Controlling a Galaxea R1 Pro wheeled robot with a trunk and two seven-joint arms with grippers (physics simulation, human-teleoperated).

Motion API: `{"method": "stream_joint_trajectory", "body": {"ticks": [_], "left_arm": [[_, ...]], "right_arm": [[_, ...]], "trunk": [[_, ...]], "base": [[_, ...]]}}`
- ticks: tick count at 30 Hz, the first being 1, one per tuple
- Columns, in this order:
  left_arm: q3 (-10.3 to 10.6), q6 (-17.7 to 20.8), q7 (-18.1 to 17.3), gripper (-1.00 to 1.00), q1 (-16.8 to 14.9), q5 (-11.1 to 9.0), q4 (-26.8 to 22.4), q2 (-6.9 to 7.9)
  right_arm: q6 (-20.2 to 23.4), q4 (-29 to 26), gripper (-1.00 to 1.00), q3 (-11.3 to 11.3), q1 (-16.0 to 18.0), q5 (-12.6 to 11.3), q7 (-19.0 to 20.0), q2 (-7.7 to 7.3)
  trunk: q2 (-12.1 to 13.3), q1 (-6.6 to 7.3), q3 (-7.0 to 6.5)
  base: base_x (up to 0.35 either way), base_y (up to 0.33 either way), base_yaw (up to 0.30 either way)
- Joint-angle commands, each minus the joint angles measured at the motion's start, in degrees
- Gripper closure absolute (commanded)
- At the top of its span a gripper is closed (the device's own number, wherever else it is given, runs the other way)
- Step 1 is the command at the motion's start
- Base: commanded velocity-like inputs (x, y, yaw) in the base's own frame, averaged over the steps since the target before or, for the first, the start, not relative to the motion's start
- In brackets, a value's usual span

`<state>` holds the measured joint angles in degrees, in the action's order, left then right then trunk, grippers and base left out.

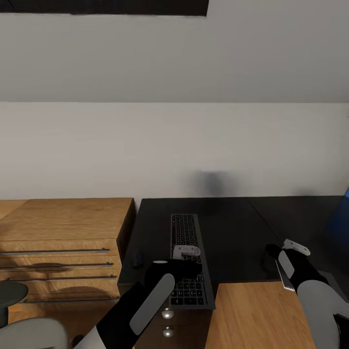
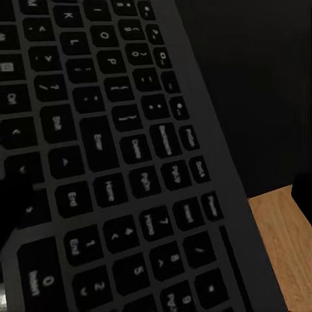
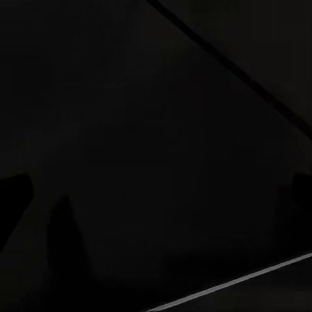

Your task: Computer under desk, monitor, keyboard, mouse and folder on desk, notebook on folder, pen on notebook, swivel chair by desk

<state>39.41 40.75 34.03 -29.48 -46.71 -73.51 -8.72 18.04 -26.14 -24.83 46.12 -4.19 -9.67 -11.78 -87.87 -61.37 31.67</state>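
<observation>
Slim dark grey keyboard [image 1: 190, 261] is lying on matte black desk [image 1: 232, 232], its near end overhanging the edge. Oak drawer unit [image 1: 63, 242] is standing left, a narrow gap from the desk.

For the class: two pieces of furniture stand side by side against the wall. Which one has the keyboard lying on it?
The desk with the matte black top holds the keyboard; the oak drawer unit beside it has bar handles and a wooden top.

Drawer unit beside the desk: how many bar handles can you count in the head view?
4, stacked down the oak drawer unit's front: top handle, second, third, and lowest, which shows only in part. Any lower ones would be hidden behind the swivel chair.
</observation>
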Motion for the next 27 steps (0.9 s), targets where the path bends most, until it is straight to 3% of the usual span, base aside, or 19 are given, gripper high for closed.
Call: {"method": "stream_joint_trajectory", "body": {"ticks": [1, 10, 21, 24, 27], "left_arm": [[0.08, 0.03, 0.62, -1.00, -0.06, -0.60, -0.06, -0.01], [0.25, 0.03, 0.91, -1.00, -0.06, -0.58, 0.18, -0.17], [0.23, 0.03, 0.97, -1.00, -0.06, -0.59, 0.29, -0.24], [0.23, 0.03, 1.01, -1.00, -0.06, -0.58, 0.29, -0.18], [0.23, -0.01, 1.06, -1.00, -0.06, -0.42, 0.30, -0.16]], "right_arm": [[-0.20, -0.10, -1.00, 0.00, 0.02, -0.47, -0.28, 0.02], [-5.02, -1.38, -1.00, 0.31, 0.02, -0.12, -0.50, 0.58], [-5.51, -5.05, -1.00, 0.22, -0.02, 0.09, -0.57, 2.57], [-5.29, -9.85, -1.00, 0.22, -1.72, 0.16, -0.62, 4.07], [-3.65, -20.77, -1.00, 0.25, -7.71, 0.26, -0.80, 7.11]], "trunk": [[0.38, 0.23, -0.12], [3.99, 2.21, -1.74], [8.40, 4.62, -3.71], [9.61, 5.28, -4.25], [10.81, 5.94, -4.79]], "base": [[0.000, 0.000, 0.000], [0.000, 0.000, 0.000], [0.000, 0.000, 0.000], [0.000, 0.000, 0.000], [0.000, 0.000, 0.000]]}}
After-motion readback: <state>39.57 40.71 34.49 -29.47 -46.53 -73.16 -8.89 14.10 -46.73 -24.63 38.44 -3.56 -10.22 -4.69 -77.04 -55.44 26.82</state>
